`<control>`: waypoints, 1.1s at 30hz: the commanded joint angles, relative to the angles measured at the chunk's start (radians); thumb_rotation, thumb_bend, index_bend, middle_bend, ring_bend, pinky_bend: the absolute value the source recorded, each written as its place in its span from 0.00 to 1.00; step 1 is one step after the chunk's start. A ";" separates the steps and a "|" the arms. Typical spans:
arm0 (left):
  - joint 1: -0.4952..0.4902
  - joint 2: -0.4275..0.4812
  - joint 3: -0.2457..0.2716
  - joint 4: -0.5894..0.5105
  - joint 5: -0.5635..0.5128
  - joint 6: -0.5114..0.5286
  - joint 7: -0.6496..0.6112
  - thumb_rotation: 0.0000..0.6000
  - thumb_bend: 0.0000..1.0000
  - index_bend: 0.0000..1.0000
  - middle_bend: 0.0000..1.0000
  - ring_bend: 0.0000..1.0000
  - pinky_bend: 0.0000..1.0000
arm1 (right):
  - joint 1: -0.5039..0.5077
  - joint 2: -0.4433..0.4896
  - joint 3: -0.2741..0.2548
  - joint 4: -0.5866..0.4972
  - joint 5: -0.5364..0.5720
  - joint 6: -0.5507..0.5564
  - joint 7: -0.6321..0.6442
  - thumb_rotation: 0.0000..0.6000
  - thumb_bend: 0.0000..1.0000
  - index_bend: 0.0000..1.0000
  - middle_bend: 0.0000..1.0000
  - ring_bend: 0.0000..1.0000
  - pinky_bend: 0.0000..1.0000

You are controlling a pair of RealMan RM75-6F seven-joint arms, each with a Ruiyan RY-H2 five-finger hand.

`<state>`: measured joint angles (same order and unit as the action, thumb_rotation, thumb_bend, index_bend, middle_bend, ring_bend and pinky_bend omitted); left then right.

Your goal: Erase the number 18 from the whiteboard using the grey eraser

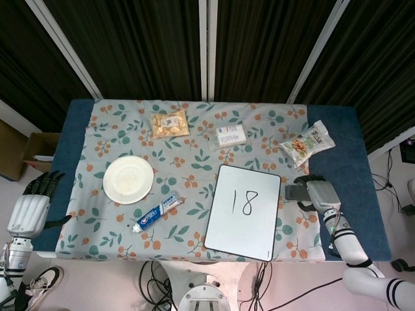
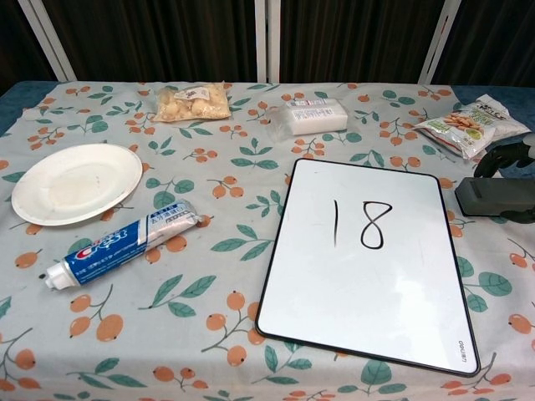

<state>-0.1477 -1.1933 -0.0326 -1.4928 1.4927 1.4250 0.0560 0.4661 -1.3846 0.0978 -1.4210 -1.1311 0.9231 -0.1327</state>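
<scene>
The whiteboard [image 1: 244,212] [image 2: 372,261] lies flat at the front right of the table, with "18" written in black near its middle. Just off its right edge the grey eraser [image 1: 296,192] [image 2: 495,196] lies on the cloth. My right hand [image 1: 320,194] sits at the eraser's right end, its dark fingers [image 2: 501,157] curled over the far side and the thumb on the near side. I see no firm grip, and the eraser rests on the table. Beyond the table's left edge, my left hand [image 1: 29,212] hangs low with fingers spread and nothing in it.
A white plate [image 1: 128,179] and a toothpaste tube [image 1: 157,212] lie left of the board. Behind it are a snack bag [image 1: 169,124], a small white packet [image 1: 231,136] and a green snack bag [image 1: 307,144] close to my right hand.
</scene>
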 commanded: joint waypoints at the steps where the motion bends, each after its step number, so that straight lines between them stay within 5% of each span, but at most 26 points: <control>1: 0.000 -0.001 0.001 0.001 0.000 0.000 -0.004 0.92 0.05 0.11 0.09 0.06 0.17 | 0.001 -0.001 0.000 -0.001 0.005 -0.001 -0.007 1.00 0.22 0.29 0.24 0.17 0.17; 33: -0.001 -0.008 0.005 0.016 -0.007 -0.017 -0.034 0.99 0.05 0.11 0.09 0.06 0.17 | -0.006 -0.037 0.008 0.002 0.034 0.055 -0.074 1.00 0.27 0.47 0.37 0.29 0.28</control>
<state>-0.1483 -1.2008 -0.0278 -1.4767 1.4855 1.4084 0.0224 0.4606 -1.4210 0.1052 -1.4190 -1.0977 0.9774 -0.2069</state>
